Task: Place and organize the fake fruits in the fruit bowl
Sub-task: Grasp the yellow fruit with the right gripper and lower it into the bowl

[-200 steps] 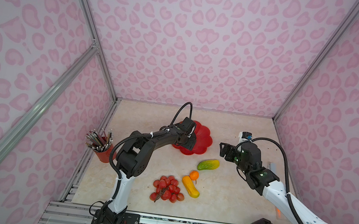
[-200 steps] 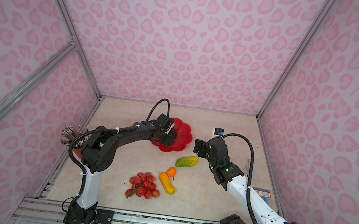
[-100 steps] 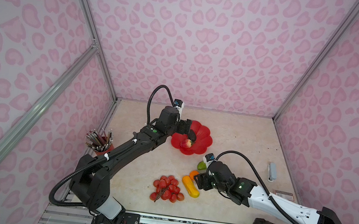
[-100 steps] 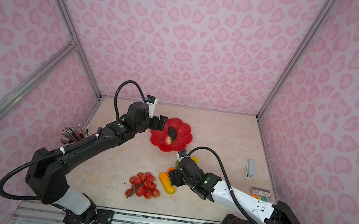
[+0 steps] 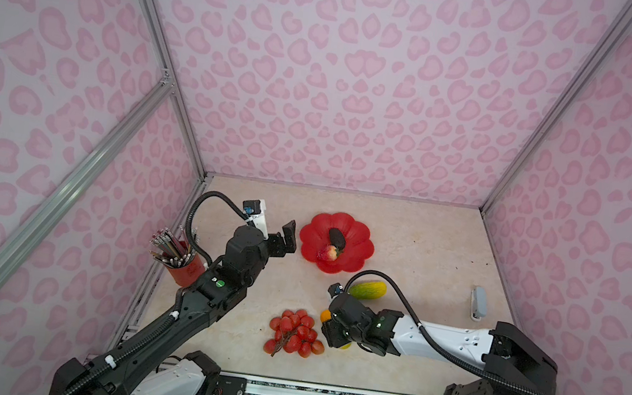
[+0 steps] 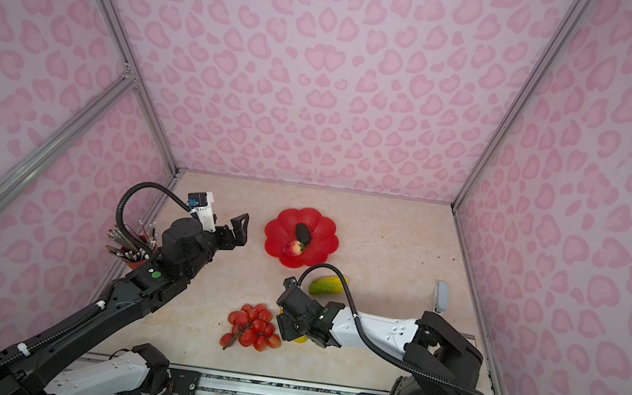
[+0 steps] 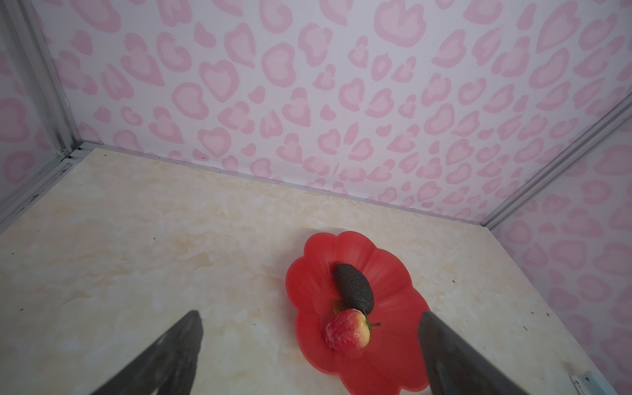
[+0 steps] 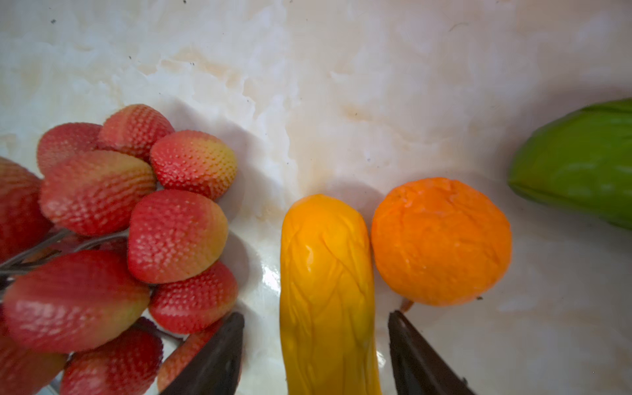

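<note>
The fruit bowl [image 5: 357,246] sits mid-table in both top views, with the avocado [image 5: 337,237] and the strawberry [image 5: 328,253] side by side in it. My left gripper [image 5: 289,238] hangs just left of it, jaws wide and empty. Lower in the frame, my right gripper [image 8: 315,314] straddles the yellow-orange oblong fruit [image 8: 326,290] with a gap on each side. The small orange [image 8: 441,241] lies just beside that fruit, and the lychee bunch [image 5: 293,332] lies to the left.

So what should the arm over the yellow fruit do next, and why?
Probably close the right arm's jaws on the yellow-orange oblong fruit: it lies between them with gaps either side, outside the fruit bowl.
</note>
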Controlling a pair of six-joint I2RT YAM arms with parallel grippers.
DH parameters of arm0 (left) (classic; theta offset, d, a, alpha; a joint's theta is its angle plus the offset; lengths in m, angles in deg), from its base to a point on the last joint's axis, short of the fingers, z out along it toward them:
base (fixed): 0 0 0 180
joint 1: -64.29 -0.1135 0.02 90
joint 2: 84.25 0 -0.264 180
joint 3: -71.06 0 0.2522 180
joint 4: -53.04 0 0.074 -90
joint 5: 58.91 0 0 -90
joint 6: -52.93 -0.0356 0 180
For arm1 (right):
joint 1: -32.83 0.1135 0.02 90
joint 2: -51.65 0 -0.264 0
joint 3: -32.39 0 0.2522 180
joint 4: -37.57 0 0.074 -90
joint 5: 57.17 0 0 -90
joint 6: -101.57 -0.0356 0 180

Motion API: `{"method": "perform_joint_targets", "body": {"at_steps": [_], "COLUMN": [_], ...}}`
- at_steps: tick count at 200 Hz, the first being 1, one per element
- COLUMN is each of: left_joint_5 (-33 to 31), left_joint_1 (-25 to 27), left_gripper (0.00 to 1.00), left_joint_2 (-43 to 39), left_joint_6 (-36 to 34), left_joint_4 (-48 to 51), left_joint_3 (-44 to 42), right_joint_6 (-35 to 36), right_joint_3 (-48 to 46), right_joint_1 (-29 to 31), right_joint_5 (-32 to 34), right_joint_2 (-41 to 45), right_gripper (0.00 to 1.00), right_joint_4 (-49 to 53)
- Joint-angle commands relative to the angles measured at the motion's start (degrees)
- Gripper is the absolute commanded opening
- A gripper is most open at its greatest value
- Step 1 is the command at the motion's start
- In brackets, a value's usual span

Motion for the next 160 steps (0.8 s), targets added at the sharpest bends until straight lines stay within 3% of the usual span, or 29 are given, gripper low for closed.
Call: {"method": "perform_joint_targets", "body": {"at_steps": [1, 52, 89, 110, 136, 160], "left_joint_5": [-3.87, -5.16, -4.86, -4.17, -3.56, -2.78], "left_joint_1": [-0.71, -1.33, -1.38, -1.46, -1.46, -1.46], "left_gripper": [0.97, 0.97, 0.97, 0.97, 0.97, 0.97], "left_joint_2": [-3.15, -4.76, -2.70, -1.95, -1.42, -1.40], "left_joint_6": [2.74, 4.80, 6.14, 6.72, 7.10, 6.87], "left_joint_4": [-1.26, -1.68, -1.80, -2.30, -2.12, -1.40], "left_joint_3": [-2.56, -4.75, -4.11, -3.81, -3.51, -3.16], "right_joint_6": [0.01, 1.05, 0.78, -0.91, 0.49, 0.89], "right_joint_3": [0.65, 2.69, 5.73, 7.68, 9.10, 11.97], "right_joint_1": [0.16, 1.21, 2.19, 0.92, -4.99, -13.50], "right_joint_5": [0.71, 1.89, 6.41, 12.93, 15.98, 12.81], "right_joint_2": [-1.96, -1.99, 5.80, 9.46, 9.77, 5.95], "right_gripper": [0.63, 0.30, 0.29, 0.30, 0.31, 0.32], "right_joint_4": [0.91, 2.84, 6.67, 7.16, 0.64, -5.32]}}
